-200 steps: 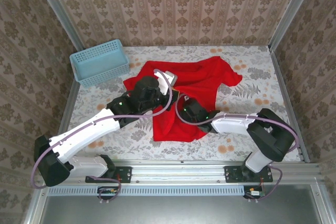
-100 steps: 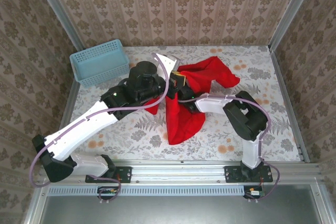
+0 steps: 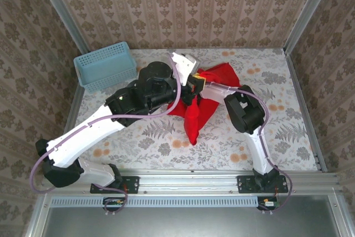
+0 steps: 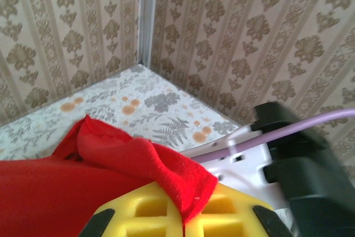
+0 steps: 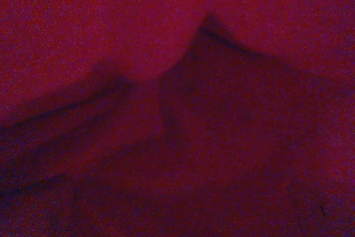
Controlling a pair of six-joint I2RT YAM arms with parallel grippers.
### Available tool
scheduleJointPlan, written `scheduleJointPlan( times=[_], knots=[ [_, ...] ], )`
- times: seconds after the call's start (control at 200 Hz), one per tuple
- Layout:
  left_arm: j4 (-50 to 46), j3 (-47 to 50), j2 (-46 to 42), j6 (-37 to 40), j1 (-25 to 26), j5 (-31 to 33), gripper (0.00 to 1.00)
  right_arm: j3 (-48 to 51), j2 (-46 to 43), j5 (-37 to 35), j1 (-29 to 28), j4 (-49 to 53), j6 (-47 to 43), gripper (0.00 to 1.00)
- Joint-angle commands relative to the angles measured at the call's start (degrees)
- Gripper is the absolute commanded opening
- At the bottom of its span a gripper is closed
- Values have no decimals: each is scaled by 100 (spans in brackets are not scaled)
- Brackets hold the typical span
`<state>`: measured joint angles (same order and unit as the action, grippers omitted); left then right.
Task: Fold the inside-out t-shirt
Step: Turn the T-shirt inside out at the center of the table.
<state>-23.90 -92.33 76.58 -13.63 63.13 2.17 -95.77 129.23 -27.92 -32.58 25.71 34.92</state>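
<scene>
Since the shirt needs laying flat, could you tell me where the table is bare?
Bare table: right of the right arm, up to the rail; near middle, between it and the left arm. Crowded: far middle, where the red t-shirt bunches; blue basket at far left.

One red t-shirt (image 3: 195,119), the single garment, heaped near the centre of the surface (image 3: 288,131). One light blue basket (image 3: 105,66), at about ten o'clock on that surface. Two robot arms: the left arm (image 3: 94,131), white and black, based at seven o'clock, and the right arm (image 3: 250,116), based at five o'clock. Two purple cables, one along each arm: the left cable (image 3: 34,184) and the right cable (image 4: 310,123). One surface, flower-patterned, with three papered walls (image 3: 183,4) around it
</scene>
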Motion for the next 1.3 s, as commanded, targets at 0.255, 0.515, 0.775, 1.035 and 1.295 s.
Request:
scheduleJointPlan(
  times=[0.255,0.515,0.775,1.035,1.295],
  knots=[
    [17,-615,64,220,191,369,6,-2052,1291,-56,180,2498,364,95],
    [-168,-726,85,175,-11,908,5,-1625,1026,119,143,2039,86,58],
    [-507,-750,146,-47,-753,934,5,534,-583,379,-371,-191,-899,10],
    [-1134,-866,560,-431,-1986,806,5,2716,-2420,356,-1087,-1676,-1283,0],
    [-1338,-67,1093,-1185,-3571,405,0,4366,-4219,-25,-1547,-2103,-1117,0]
  ],
)
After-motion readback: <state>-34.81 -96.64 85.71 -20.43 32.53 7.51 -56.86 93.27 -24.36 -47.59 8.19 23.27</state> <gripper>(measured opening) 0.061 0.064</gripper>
